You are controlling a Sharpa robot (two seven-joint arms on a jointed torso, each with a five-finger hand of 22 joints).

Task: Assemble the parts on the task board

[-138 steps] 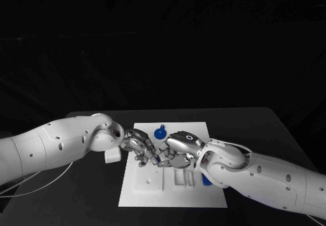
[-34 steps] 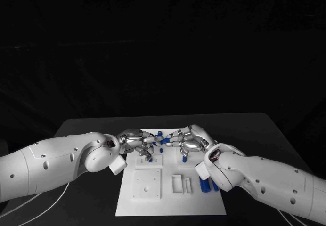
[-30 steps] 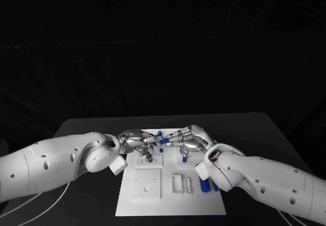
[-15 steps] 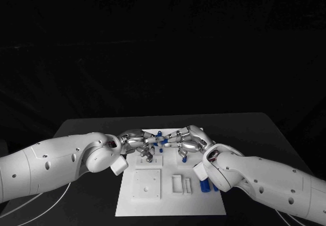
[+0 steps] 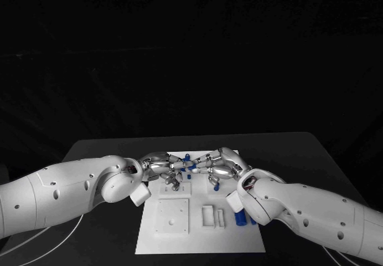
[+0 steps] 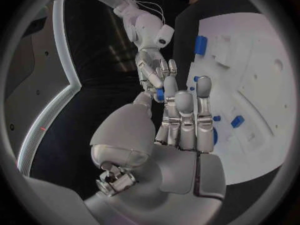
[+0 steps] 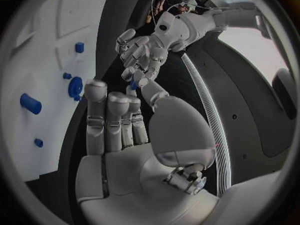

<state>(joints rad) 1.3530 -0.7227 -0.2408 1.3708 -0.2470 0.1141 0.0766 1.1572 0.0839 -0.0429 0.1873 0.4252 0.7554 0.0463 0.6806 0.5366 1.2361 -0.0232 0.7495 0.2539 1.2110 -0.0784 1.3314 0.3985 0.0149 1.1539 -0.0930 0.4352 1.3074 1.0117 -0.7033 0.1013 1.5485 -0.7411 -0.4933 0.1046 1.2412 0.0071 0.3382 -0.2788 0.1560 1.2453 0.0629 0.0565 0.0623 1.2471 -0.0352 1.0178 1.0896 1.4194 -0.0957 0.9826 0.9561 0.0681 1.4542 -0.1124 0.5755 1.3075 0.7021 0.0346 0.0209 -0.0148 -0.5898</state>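
The head view is dim: the room beyond the black table (image 5: 104, 149) is solid darkness, with no detail in its far half. Light falls from above onto the near middle, so the task board (image 5: 200, 233) reads bright white, nearly blown out, and the arms' white shells glow. The silver fingers of the left hand (image 5: 164, 166) and right hand (image 5: 220, 165) carry small hard glints — crisp, not blurred. Both wrist views are fisheye circles in dark frames; straight edges bow strongly toward the rim, where focus softens and brightness falls off.
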